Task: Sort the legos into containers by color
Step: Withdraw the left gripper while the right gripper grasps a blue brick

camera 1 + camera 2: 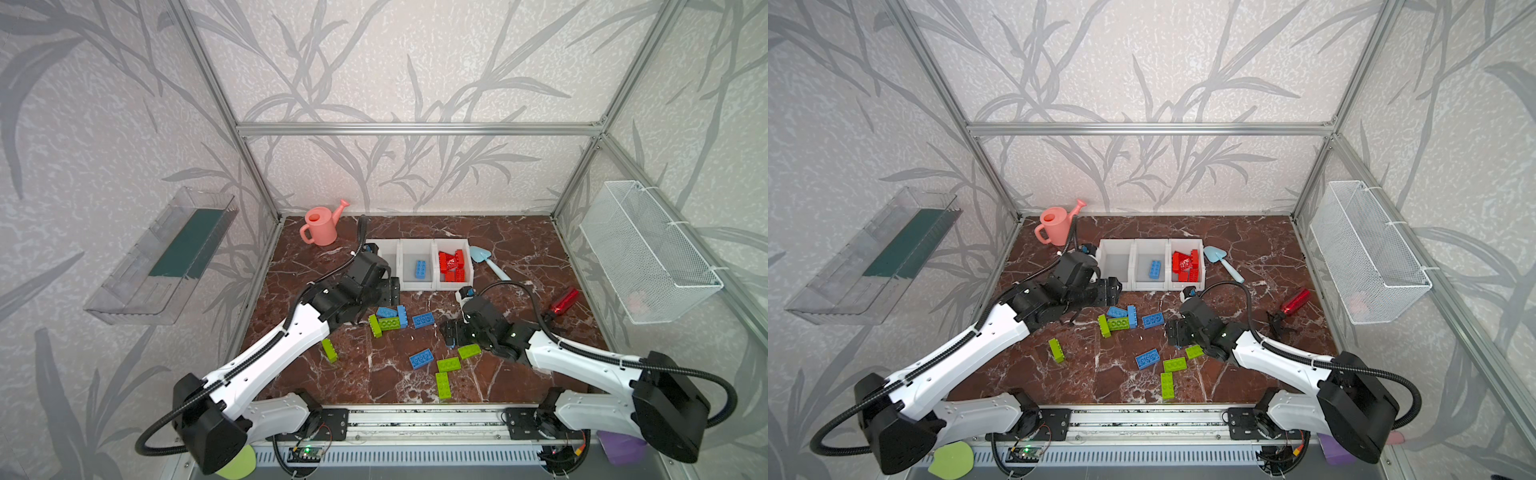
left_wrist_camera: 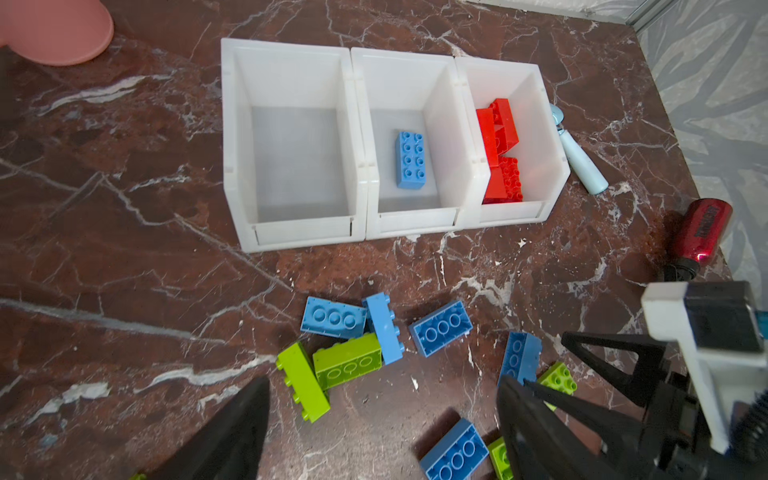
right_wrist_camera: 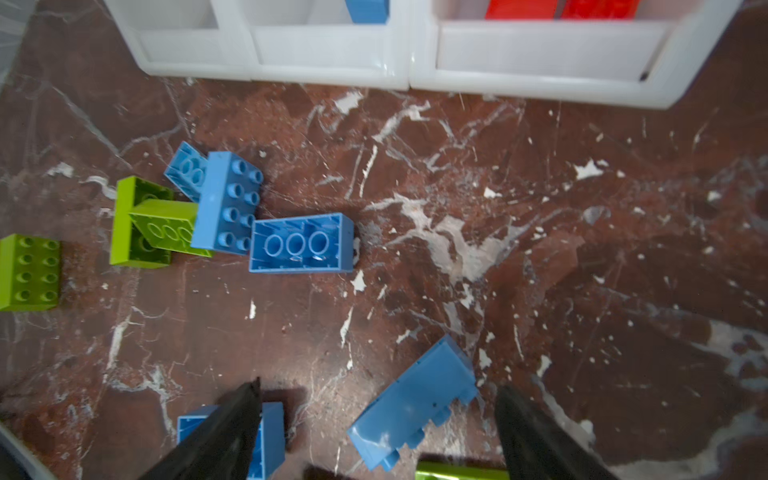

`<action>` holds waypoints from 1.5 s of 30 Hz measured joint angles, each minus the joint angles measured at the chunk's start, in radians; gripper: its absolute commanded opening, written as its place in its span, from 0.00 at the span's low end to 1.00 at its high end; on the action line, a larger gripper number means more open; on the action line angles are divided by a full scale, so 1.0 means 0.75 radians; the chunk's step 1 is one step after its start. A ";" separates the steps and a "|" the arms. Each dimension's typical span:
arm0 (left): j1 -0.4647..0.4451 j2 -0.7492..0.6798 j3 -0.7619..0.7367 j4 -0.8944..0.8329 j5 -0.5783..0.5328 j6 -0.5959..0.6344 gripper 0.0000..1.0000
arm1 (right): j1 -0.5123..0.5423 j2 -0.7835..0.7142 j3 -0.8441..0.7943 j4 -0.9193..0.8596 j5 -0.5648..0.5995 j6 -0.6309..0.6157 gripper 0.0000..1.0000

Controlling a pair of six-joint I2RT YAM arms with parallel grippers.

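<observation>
Brown marbled worktop (image 1: pixel 519 257) is carrying everything. The left arm (image 1: pixel 270 357) is pointing at the left end of the containers (image 1: pixel 400 262); the right arm (image 1: pixel 582 361) is pointing at mid-worktop. The containers, three white bins joined in a row, are standing toward the back: the middle one is holding a single blue brick (image 2: pixel 411 160), the right-hand one a heap of red bricks (image 2: pixel 500 153). A pink watering can (image 1: pixel 320 226) is standing in the back left corner; a red bottle (image 1: pixel 563 301) and a pale blue trowel (image 1: pixel 486 259) are lying to the right of the bins. Loose legos (image 1: pixel 388 320), blue and lime green, are lying scattered in front of the bins. The left jaws are hanging wide apart, gripping nothing, just in front of the left bin; a green-and-blue cluster (image 2: pixel 345 349) is lying just beyond their tips, untouched. The right jaws are also standing wide apart, closed on nothing. A slanted blue brick (image 3: pixel 415 411) is lying on its side in the gap between them, nearer one finger; contact is not clear. An upturned blue brick (image 3: pixel 301 243) is lying well ahead of them, toward the bins.
</observation>
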 measured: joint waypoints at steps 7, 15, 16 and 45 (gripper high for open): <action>0.000 -0.218 -0.220 0.010 -0.023 -0.025 0.85 | 0.000 0.091 0.000 -0.014 0.012 0.135 0.89; 0.000 -0.288 -0.322 0.010 -0.039 -0.043 0.85 | 0.001 0.297 0.084 -0.001 -0.020 0.189 0.78; 0.000 -0.291 -0.327 0.010 -0.037 -0.045 0.85 | 0.001 0.315 0.096 0.005 -0.024 0.190 0.74; 0.000 -0.322 -0.472 0.053 -0.023 -0.110 0.85 | 0.006 0.390 0.236 -0.046 -0.065 0.129 0.15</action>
